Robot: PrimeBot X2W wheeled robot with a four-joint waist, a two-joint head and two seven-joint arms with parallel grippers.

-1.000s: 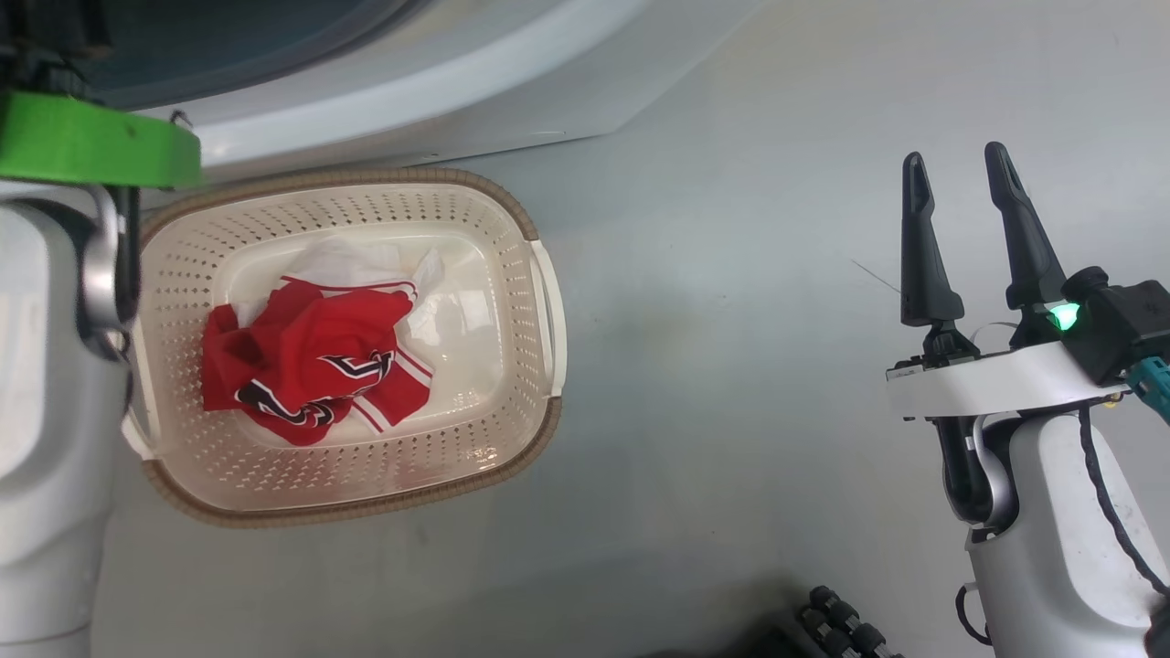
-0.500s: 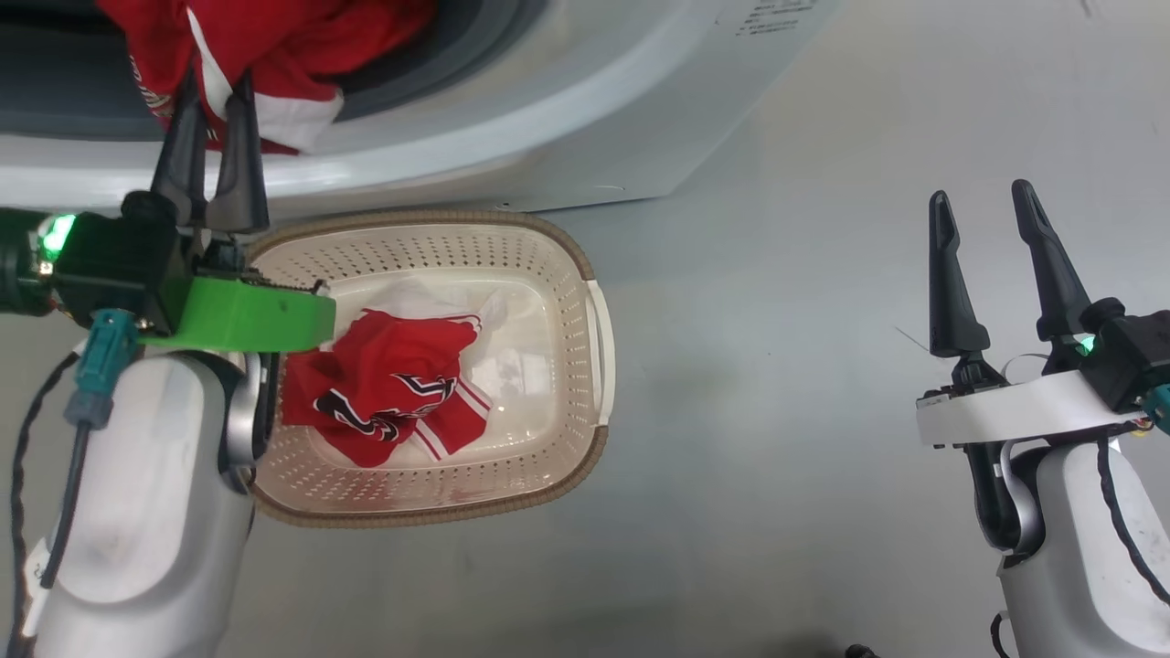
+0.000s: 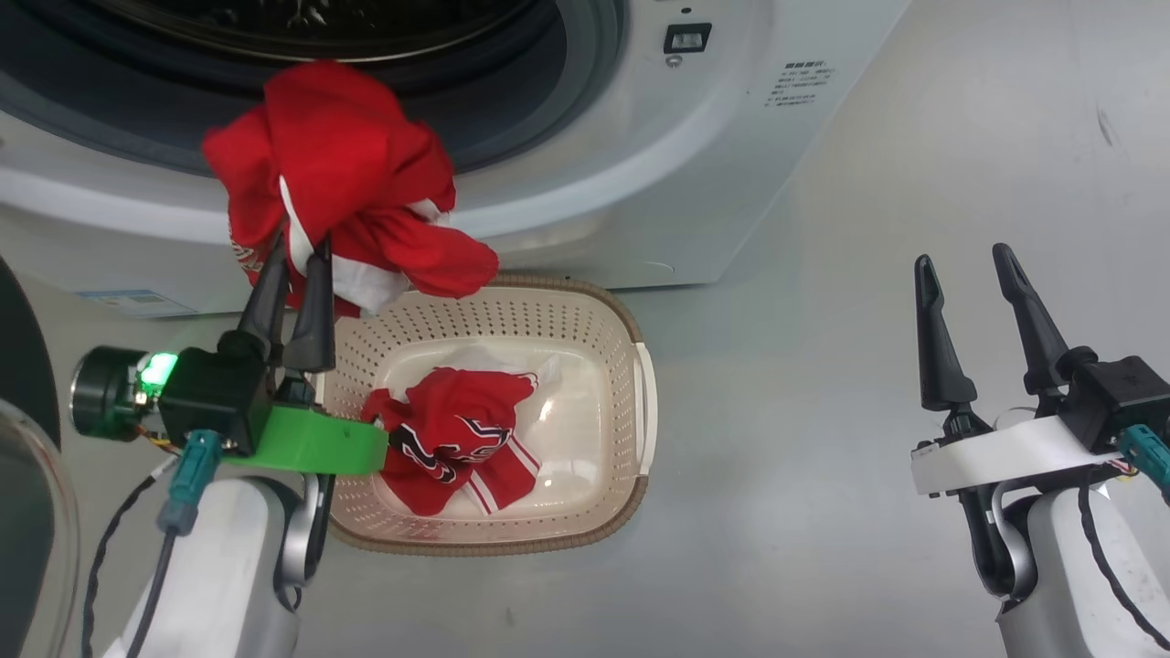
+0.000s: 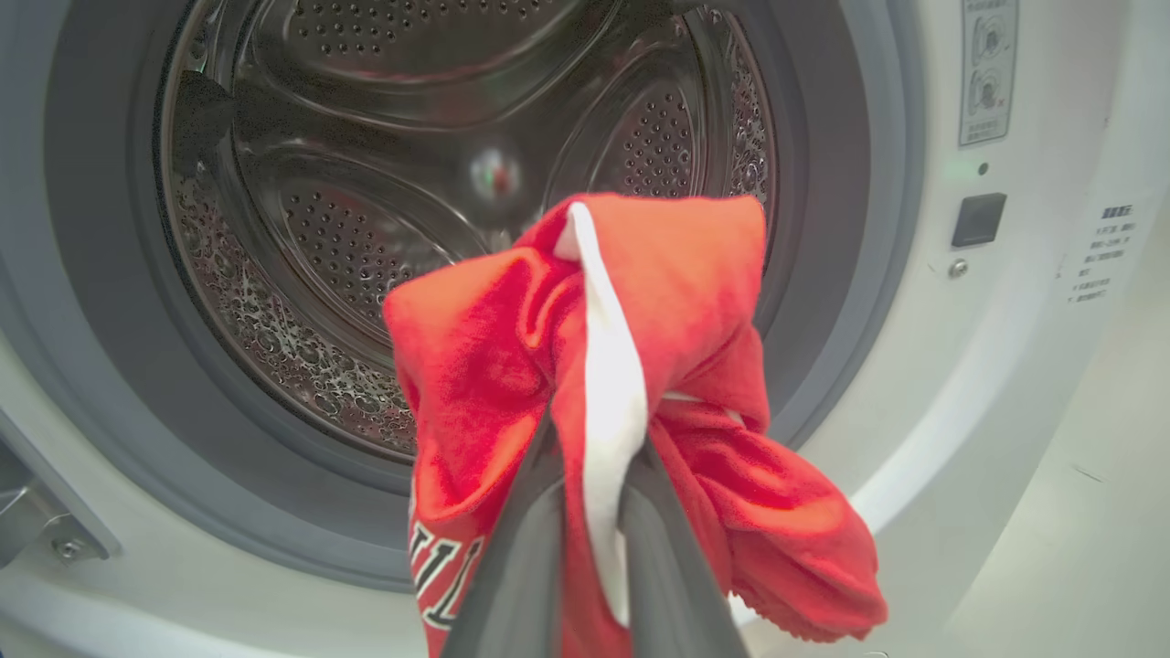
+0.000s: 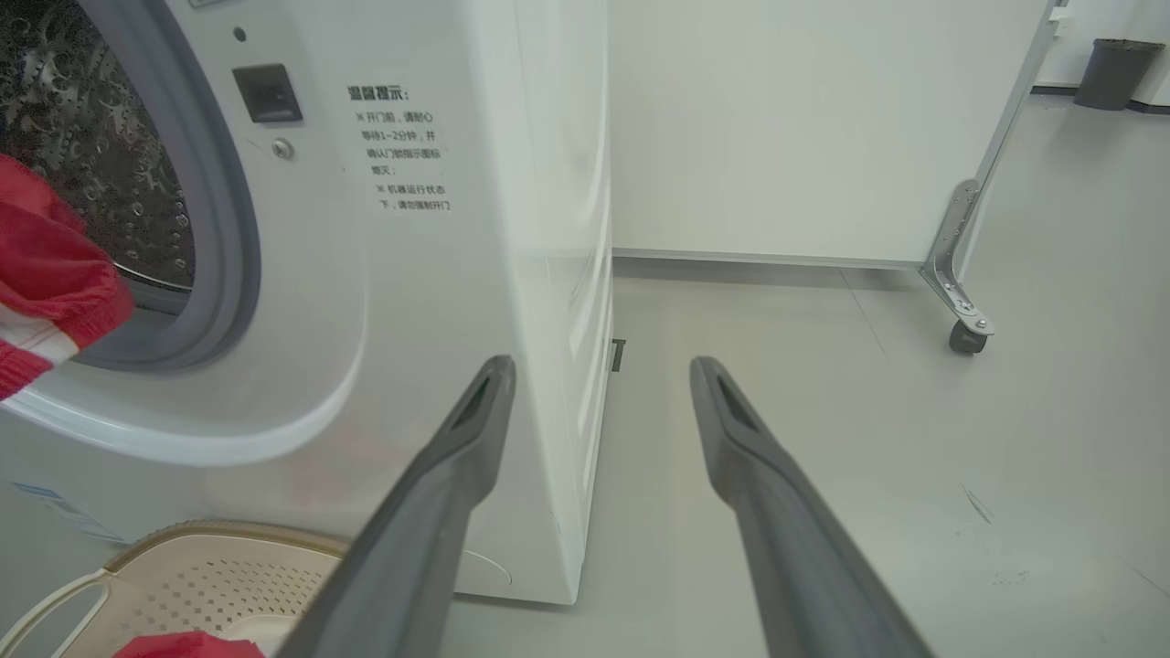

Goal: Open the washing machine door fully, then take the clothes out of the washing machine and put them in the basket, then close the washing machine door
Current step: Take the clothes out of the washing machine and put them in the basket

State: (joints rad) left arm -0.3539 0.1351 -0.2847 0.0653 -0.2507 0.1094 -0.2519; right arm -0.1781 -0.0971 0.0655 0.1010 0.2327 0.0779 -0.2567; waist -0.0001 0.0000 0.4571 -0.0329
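My left gripper [image 3: 297,251] is shut on a red jersey with white trim [image 3: 338,174], one of the clothes, bunched and hanging just outside the washing machine's [image 3: 640,137] drum mouth, above the basket's far rim [image 3: 548,291]. In the left wrist view the jersey [image 4: 512,347] drapes over the gripper [image 4: 594,439] in front of the steel drum [image 4: 366,183]. More red clothes and some white fabric [image 3: 452,439] lie in the cream basket. The washing machine door [image 3: 18,366] stands swung open at the left edge. My right gripper [image 3: 962,258] is open over bare floor.
The basket [image 5: 210,567] sits on the grey floor against the machine's front [image 5: 439,274]. In the right wrist view a white partition on a castor [image 5: 964,334] stands behind the machine, and a dark bin [image 5: 1111,59] is far back.
The head camera has tilted up, bringing the drum into view. My left gripper has drawn the red jersey back out of the drum mouth toward the basket. The right arm has risen a little.
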